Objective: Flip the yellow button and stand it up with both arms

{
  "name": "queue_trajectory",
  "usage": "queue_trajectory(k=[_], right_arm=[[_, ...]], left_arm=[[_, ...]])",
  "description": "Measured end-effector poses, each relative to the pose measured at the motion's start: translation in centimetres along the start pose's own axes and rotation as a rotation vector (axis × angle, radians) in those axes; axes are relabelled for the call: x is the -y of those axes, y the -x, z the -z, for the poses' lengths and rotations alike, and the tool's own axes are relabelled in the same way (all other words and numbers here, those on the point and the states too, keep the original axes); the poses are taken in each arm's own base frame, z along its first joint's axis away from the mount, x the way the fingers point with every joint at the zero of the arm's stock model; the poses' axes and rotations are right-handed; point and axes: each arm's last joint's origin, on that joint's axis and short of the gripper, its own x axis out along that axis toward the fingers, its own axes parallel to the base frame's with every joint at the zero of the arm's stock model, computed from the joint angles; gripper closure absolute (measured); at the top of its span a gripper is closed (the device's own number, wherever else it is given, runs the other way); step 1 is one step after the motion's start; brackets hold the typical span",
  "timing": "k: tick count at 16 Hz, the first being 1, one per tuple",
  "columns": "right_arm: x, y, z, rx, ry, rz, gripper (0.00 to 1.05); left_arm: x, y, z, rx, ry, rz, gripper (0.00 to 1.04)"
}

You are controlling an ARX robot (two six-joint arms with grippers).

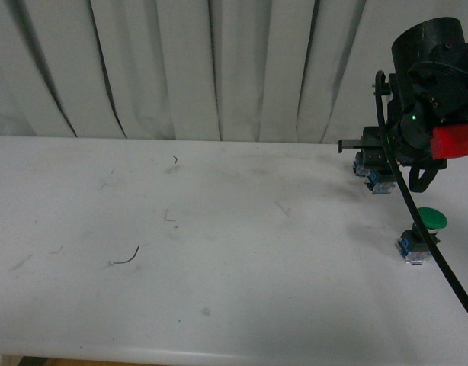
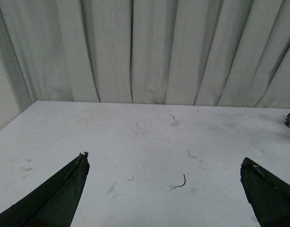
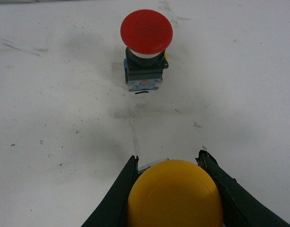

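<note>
Your right hand (image 3: 167,157) is clamped on the yellow button (image 3: 175,194). In the right wrist view its orange-yellow cap fills the gap between the two dark fingers (image 3: 114,208), which press against it on either side, and a sliver of silver shows just past the cap. You cannot tell whether the button touches the counter (image 3: 50,118). Ahead of it and well apart, the red button (image 3: 146,33) stands upright on its base. Your left hand (image 2: 164,158) hangs above the counter with its fingers spread wide. In the front view the right arm (image 1: 428,76) sits at the far right, and the green button (image 1: 431,220) stands on the counter nearer the camera.
</note>
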Motion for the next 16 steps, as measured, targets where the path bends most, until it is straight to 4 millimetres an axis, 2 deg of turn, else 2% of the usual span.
queue_trajectory(k=[2, 6, 14, 16], right_arm=[[0.3, -0.6, 0.3, -0.011, -0.010, 0.009, 0.70], [2.5, -2.4, 1.0, -0.035, -0.049, 0.051, 0.70], [1.5, -2.4, 1.3, -0.037, -0.057, 0.024, 0.70], [0.5, -2.1, 1.3, -0.044, -0.057, 0.009, 0.70]], left_arm=[[0.0, 0.0, 0.0, 0.000, 0.000, 0.000, 0.07], [0.0, 0.0, 0.0, 0.000, 0.000, 0.000, 0.07], [0.0, 0.0, 0.0, 0.000, 0.000, 0.000, 0.07], [0.0, 0.0, 0.0, 0.000, 0.000, 0.000, 0.07]])
